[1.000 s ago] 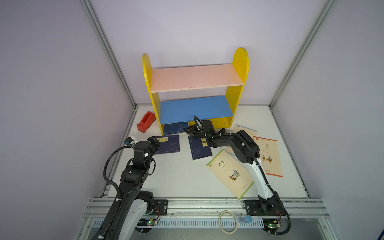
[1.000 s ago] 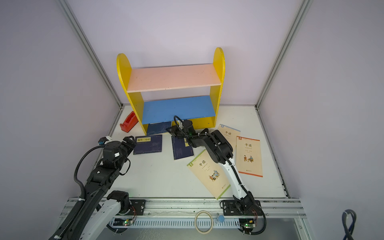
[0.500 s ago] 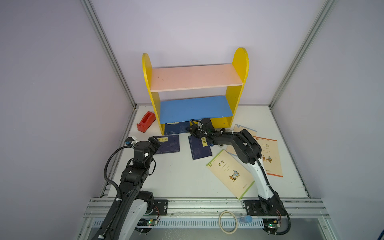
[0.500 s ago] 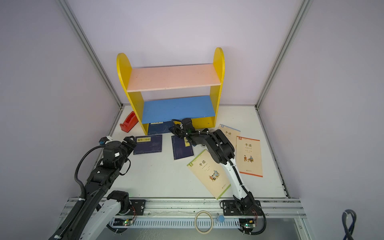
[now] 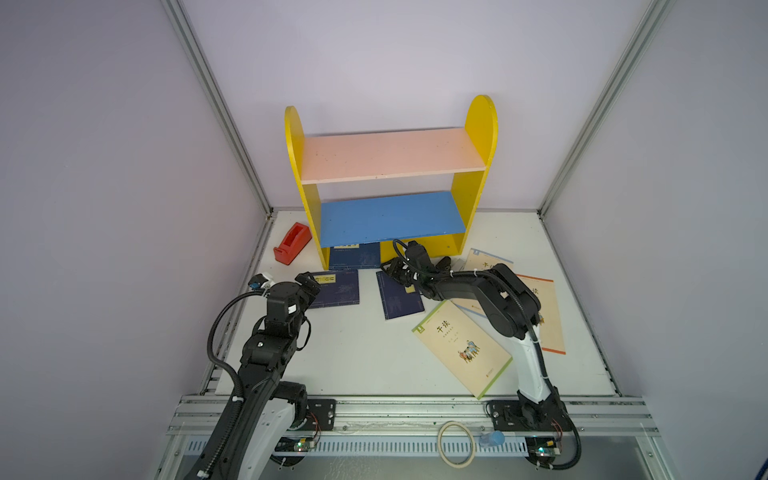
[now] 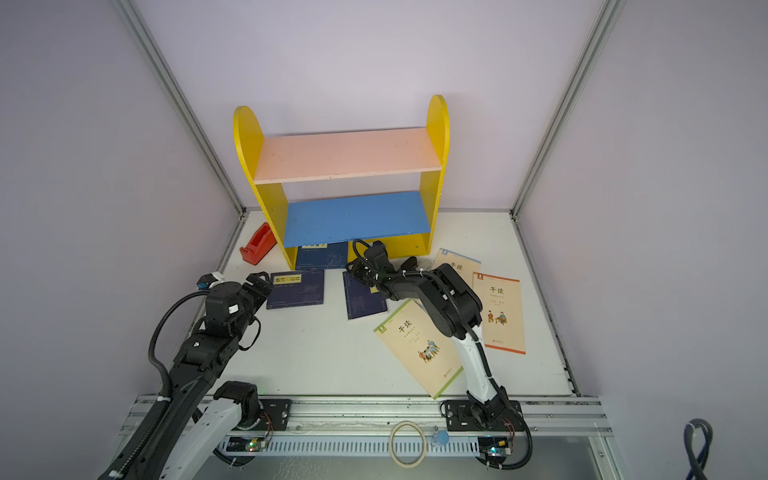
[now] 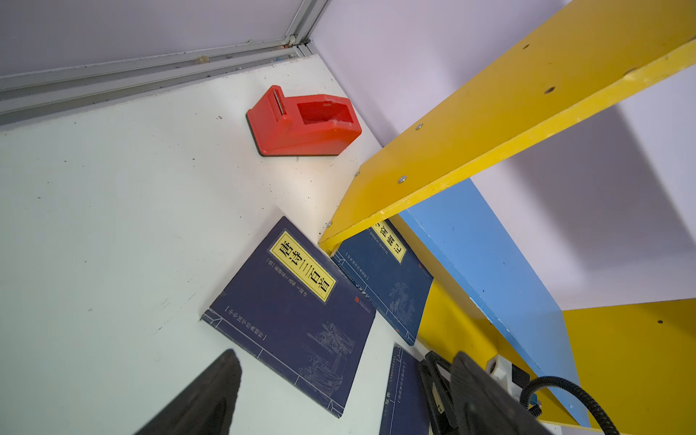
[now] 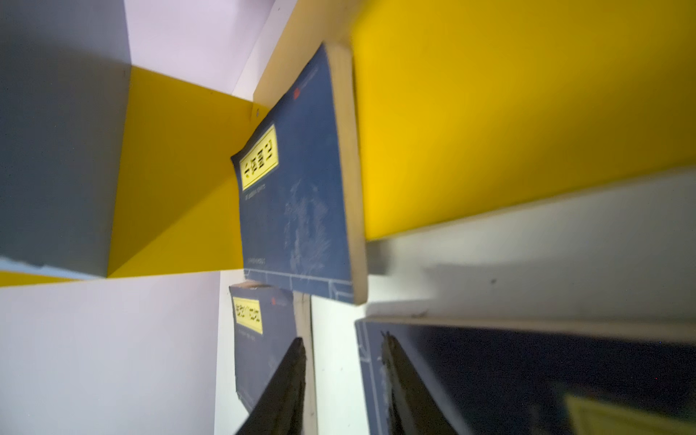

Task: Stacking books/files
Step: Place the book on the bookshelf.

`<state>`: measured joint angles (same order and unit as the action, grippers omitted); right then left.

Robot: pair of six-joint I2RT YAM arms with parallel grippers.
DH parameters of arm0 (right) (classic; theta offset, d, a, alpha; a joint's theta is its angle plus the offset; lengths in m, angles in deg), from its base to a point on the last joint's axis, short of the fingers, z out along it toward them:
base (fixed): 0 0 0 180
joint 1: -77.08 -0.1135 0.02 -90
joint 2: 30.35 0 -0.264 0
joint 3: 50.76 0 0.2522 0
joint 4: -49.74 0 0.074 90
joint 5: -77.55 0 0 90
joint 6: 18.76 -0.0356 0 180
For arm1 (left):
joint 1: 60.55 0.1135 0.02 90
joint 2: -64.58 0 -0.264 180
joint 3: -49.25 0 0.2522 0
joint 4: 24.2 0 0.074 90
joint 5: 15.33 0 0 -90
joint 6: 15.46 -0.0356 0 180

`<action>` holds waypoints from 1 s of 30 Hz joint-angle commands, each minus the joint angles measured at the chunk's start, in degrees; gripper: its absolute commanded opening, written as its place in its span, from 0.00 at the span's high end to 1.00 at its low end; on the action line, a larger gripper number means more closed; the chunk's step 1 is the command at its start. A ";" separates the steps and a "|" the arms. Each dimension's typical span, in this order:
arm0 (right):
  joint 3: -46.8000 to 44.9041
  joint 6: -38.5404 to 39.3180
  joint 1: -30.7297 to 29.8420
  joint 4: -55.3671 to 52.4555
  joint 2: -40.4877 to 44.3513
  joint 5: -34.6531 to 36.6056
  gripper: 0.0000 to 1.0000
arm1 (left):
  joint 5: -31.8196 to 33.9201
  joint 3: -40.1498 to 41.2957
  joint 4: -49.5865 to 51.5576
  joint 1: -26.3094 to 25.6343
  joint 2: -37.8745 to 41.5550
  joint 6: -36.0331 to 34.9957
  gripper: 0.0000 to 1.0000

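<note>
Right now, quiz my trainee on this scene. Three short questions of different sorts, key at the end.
1. What colour is the book nearest the right gripper?
2. True or false: the left gripper holds a book.
3. Relative to the shelf unit, the tape dispenser stands: A on top of it, B beside it on the table, C beneath it.
Key: 1 navy; 2 false, its jaws are wide open and grip nothing; 3 B.
</note>
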<state>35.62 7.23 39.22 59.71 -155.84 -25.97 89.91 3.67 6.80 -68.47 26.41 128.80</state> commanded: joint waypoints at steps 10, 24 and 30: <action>2.58 -2.74 -2.12 3.92 -3.94 2.62 0.70 | -0.72 -0.36 0.34 0.36 -0.01 0.17 0.10; 13.07 -1.21 -1.95 -2.16 -10.07 4.25 0.75 | -1.23 -0.36 0.17 0.71 -0.76 0.41 0.10; 15.92 -1.10 -1.95 -3.84 -11.61 5.12 0.74 | -1.39 -0.37 0.08 0.85 -0.90 0.32 0.10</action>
<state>50.60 5.55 37.23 56.78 -166.99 -22.34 88.69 3.67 6.97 -67.81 25.55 129.44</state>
